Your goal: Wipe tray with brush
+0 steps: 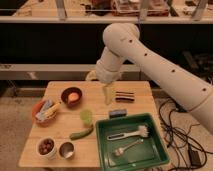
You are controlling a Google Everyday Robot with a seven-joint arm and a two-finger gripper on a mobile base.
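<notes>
The dark-green tray (103,146) lies on the wooden table's front right. Inside it the white brush (128,134) lies crosswise, with its bristle head to the right. A silver fork (125,149) lies just in front of the brush. My gripper (107,95) hangs from the white arm over the table's back middle, fingers pointing down. It is above and behind the tray's far-left corner, apart from the brush. It looks open and holds nothing.
A dark flat item (125,96) lies right of the gripper, and a small blue block (118,113) sits by the tray's far rim. To the left are a bowl with an orange thing (71,96), a green cup (86,116), a cucumber (81,133), an orange basket (44,111), a fruit bowl (46,146) and a metal cup (66,149).
</notes>
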